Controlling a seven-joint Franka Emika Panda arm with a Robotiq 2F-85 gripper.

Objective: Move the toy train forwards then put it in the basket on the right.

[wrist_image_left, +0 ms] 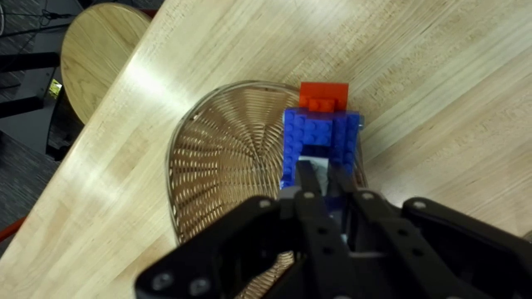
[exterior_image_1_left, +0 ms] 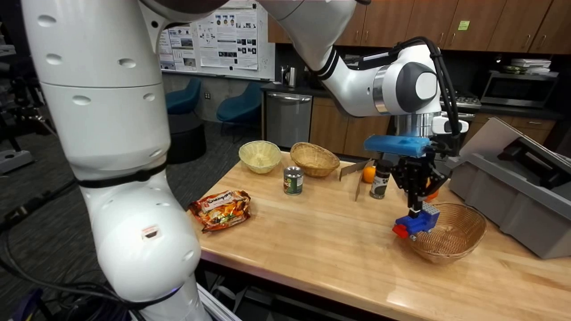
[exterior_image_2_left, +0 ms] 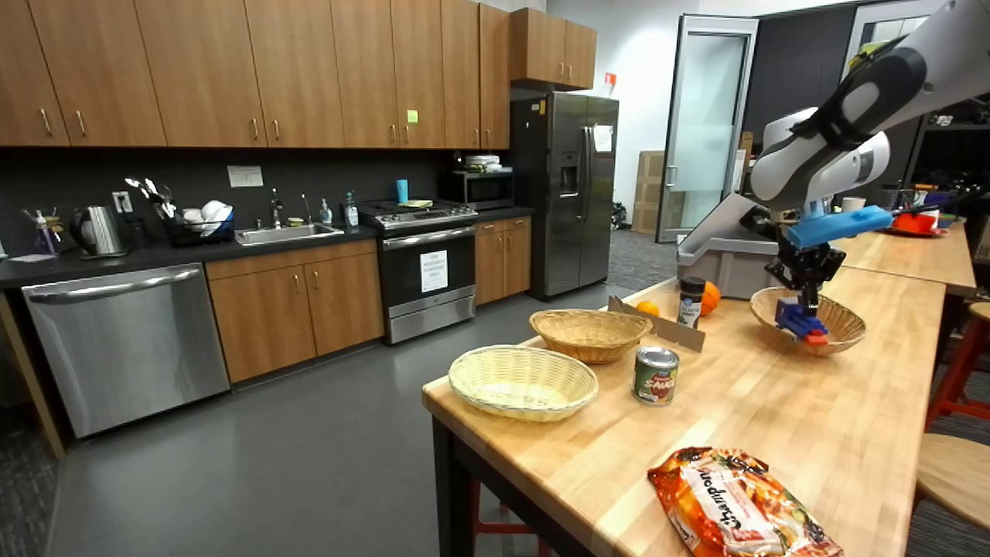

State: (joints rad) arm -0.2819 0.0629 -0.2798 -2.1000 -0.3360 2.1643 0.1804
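Train (wrist_image_left: 318,133) of studded blue bricks, red-tipped, hung in the gripper (exterior_image_1_left: 415,212), black fingers pinching it tightly, over the left rim of the round wicker basket (exterior_image_1_left: 466,227); far right stood a smooth grey bin (exterior_image_1_left: 502,200).

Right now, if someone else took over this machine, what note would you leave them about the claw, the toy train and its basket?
Gripper: shut on the blue brick-built toy train.
Where: the train is at the edge of the wicker basket beside the grey bin, its red end out past the rim; contact with the rim is unclear.
Done: train gripped and at the basket. These views can't confirm the forward move.
Left: probably shift it fully over the basket, lower it, open the jaws.
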